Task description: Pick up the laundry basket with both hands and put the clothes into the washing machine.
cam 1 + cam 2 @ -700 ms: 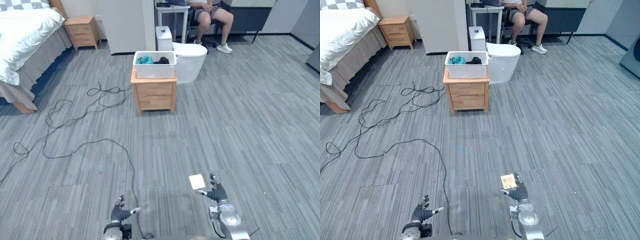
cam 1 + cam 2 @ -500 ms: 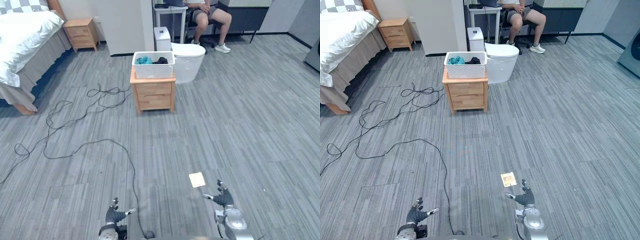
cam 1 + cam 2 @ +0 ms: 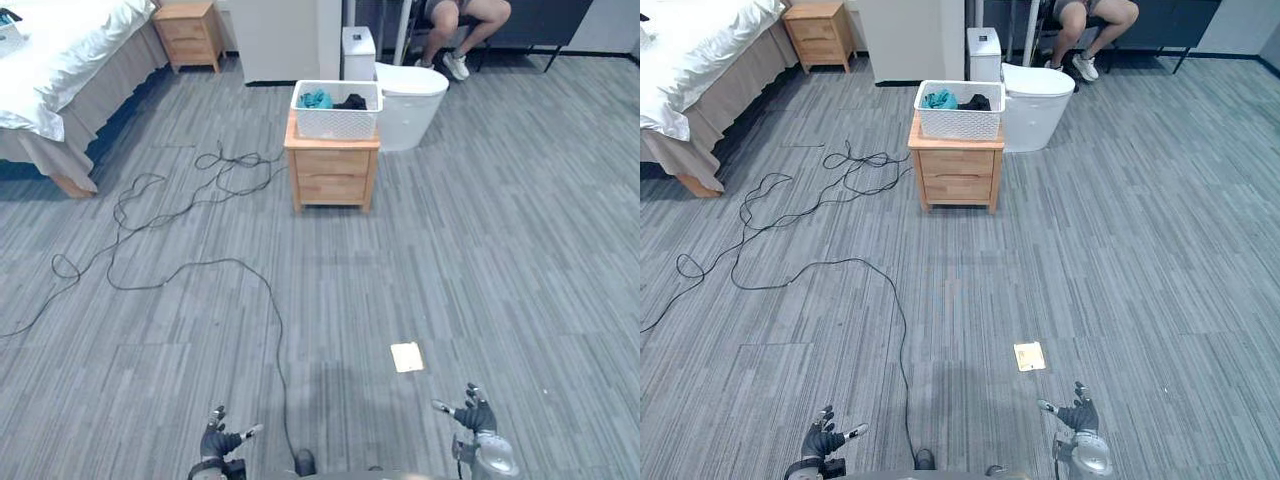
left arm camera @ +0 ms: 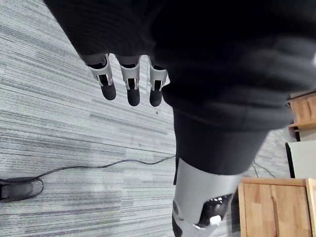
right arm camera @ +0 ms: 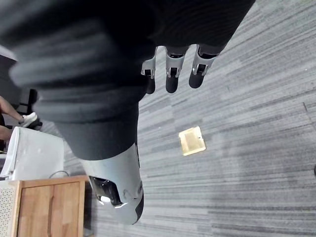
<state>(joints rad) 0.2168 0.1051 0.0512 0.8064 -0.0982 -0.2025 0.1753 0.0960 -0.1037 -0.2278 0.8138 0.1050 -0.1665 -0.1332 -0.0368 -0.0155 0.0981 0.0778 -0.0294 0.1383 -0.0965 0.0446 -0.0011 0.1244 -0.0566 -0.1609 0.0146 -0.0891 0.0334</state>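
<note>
Laundry basket [image 3: 337,110], white perforated plastic, atop wooden two-drawer bench [image 3: 331,180]; left hand [image 3: 214,443] and right hand [image 3: 474,416] well short of bench, equally far either side, both splayed, holding nothing

Grey striped carpet floor [image 3: 480,250], white-covered bed [image 3: 70,55] far left, wooden nightstand [image 3: 190,25] beside it, second wooden nightstand [image 3: 331,178] mid-room

Basket [image 3: 337,123] on nightstand [image 3: 331,181] (toilet [image 3: 412,101] beside)
</note>
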